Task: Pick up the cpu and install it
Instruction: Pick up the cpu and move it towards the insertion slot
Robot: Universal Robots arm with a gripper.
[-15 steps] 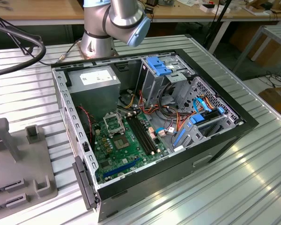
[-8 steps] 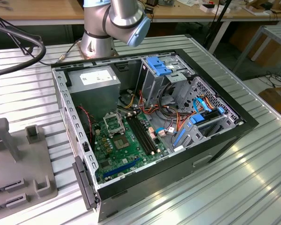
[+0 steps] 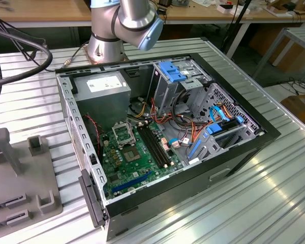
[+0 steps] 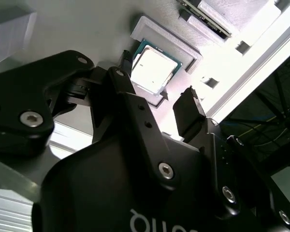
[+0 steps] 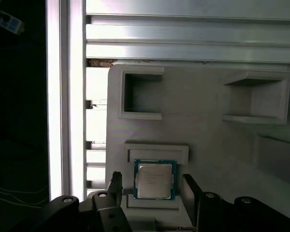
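In the first wrist view our black two-fingered tool hangs released, fingers astride but clear of the small silver-faced square cpu, which lies flat in a recess of the pale grey plastic holder on the ribbed metal desk. Closing off-centre could, we judge, tilt the chip against the recess wall; its faint print we cannot read.

We look over a ribbed metal tabletop, with bright glare near the exterior view's right. At the far side stands a wooden workbench. Far right, loose cables trail over grey floor beside a cardboard box.
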